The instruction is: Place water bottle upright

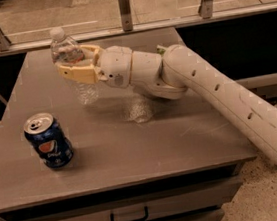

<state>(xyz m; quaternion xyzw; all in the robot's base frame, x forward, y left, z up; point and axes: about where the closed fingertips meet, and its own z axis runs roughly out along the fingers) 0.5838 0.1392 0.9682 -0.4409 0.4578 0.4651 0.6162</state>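
Observation:
The water bottle (72, 65) is a clear ribbed plastic bottle with a white cap, standing nearly upright, tilted slightly, at the table's back left. My gripper (75, 66) is shut around its middle, the yellowish fingers (76, 74) on either side. The bottle's base is at or just above the table top; I cannot tell if it touches. The white arm reaches in from the right across the table.
A blue Pepsi can (49, 140) stands upright on the grey table (143, 147) at the front left. A green-edged object (161, 49) lies mostly hidden behind the arm. A railing runs behind the table. A drawer handle (129, 217) is below the front edge.

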